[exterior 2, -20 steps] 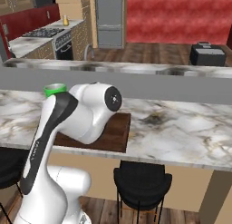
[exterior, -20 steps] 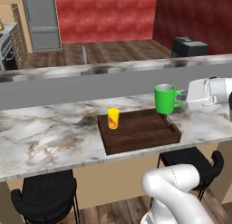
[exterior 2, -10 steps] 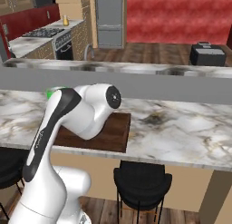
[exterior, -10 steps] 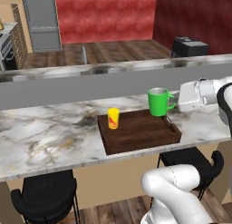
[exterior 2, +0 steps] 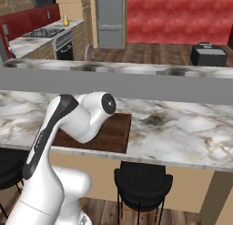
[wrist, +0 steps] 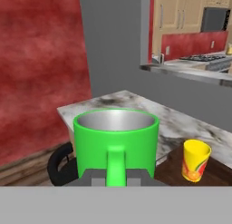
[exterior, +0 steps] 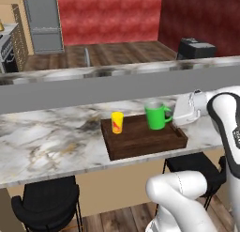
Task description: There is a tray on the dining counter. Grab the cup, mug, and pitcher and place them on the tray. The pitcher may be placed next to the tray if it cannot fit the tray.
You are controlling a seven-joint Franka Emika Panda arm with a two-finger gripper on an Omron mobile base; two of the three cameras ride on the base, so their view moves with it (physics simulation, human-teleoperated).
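Observation:
My gripper (exterior: 171, 117) is shut on the handle of the green mug (exterior: 155, 116) and holds it upright, low over the right rear part of the dark brown tray (exterior: 140, 143); whether it touches the tray I cannot tell. The yellow cup (exterior: 117, 122) stands on the tray's left rear corner. All of this is on the marble dining counter (exterior: 47, 142). In the hand view the mug (wrist: 116, 137) is close up, its handle between my gripper (wrist: 116, 177), with the cup (wrist: 195, 160) to the right on the tray (wrist: 172, 171). The pitcher is out of view.
A raised grey ledge (exterior: 70, 92) runs along the counter's far edge. Black stools (exterior: 47, 205) stand under its near edge. My arm hides most of the tray (exterior 2: 116, 134) in the right base view; bare marble (exterior 2: 182, 128) stretches to its right.
The gripper has carried the green mug left and down, from above the tray's right edge to low over the tray. The yellow cup has stayed in place.

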